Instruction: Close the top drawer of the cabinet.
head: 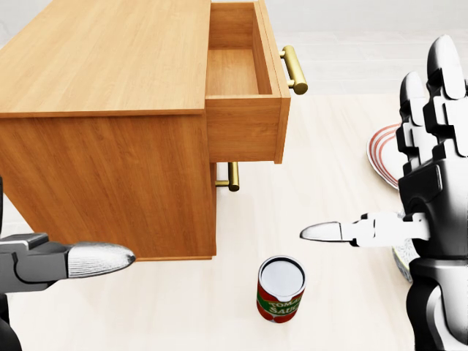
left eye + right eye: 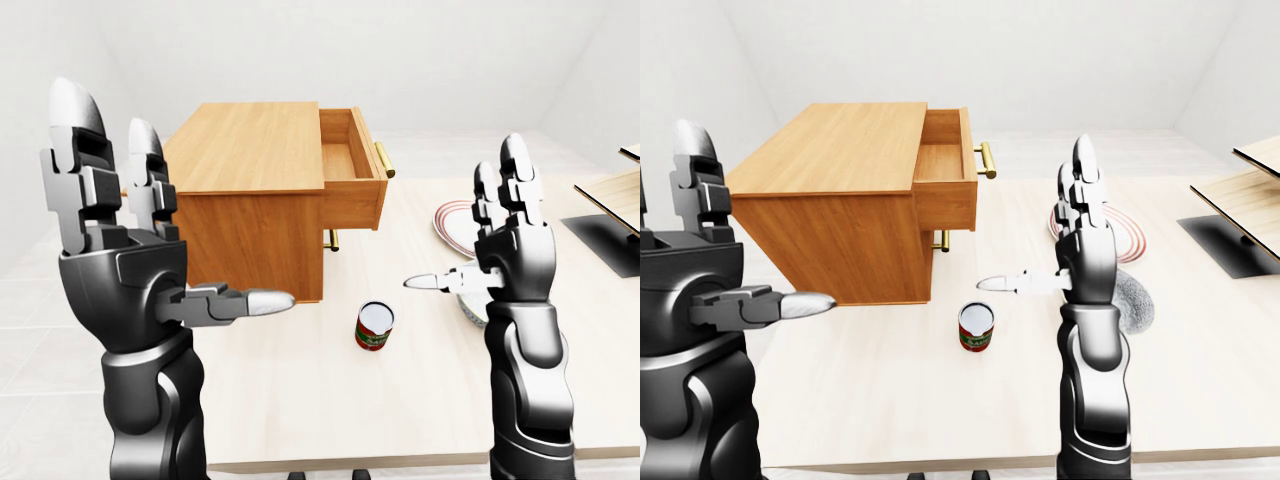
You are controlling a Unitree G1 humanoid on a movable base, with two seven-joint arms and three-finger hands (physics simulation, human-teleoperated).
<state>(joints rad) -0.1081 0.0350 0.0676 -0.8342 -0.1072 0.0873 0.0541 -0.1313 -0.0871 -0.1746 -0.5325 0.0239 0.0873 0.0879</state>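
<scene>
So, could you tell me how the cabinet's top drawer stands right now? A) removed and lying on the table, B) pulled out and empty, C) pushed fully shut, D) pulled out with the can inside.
B: the top drawer juts out of the cabinet with a bare inside, while the can stands on the table.
</scene>
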